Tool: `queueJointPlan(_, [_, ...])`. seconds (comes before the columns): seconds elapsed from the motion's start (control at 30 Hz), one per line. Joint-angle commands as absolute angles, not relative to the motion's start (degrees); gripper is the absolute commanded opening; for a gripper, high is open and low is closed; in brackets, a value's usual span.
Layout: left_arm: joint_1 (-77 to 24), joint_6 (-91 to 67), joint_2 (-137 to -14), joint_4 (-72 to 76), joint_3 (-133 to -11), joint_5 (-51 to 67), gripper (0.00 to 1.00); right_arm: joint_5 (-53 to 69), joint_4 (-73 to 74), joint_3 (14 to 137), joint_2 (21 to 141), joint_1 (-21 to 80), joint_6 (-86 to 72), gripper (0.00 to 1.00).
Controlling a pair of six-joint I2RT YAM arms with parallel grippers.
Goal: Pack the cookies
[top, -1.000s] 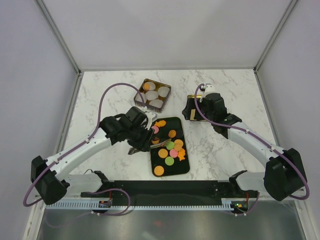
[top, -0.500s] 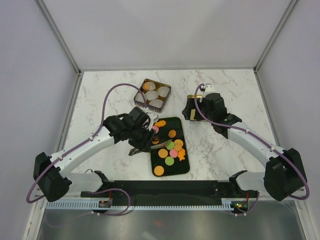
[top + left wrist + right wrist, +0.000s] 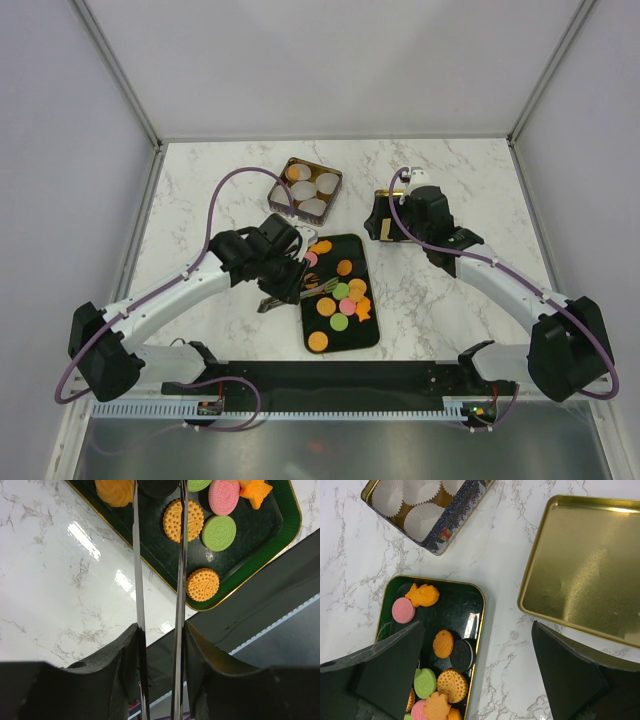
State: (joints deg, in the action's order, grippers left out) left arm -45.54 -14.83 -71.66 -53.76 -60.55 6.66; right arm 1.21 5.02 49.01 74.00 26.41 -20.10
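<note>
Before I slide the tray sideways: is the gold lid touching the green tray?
Apart. The right wrist view shows a strip of bare marble table between the gold lid and the green tray.

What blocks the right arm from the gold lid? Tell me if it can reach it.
Likely yes; nothing blocks it. The right tool hangs open over the gold lid, which lies bare on the table, apart from the tray.

Marble table [image 3: 200, 185] | dark tray [image 3: 460, 605], perhaps green | open tin [image 3: 457, 510] | gold lid [image 3: 590, 565]
</note>
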Motion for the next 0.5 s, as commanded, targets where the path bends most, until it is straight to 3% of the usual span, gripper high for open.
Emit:
queueJointPlan(0.0, [-46.23,-12.13,-71.81,-53.96,-62.93,8.26,0.41,0.35,4.31,51.33,73.83,26.63,-19.42,0.98])
queueJointPlan(0.47, [-46.14,-12.57,-70.84,-56.34,-69.52,2.29,0.39,0.35,4.48,51.5,73.65,26.63,-19.25,0.98])
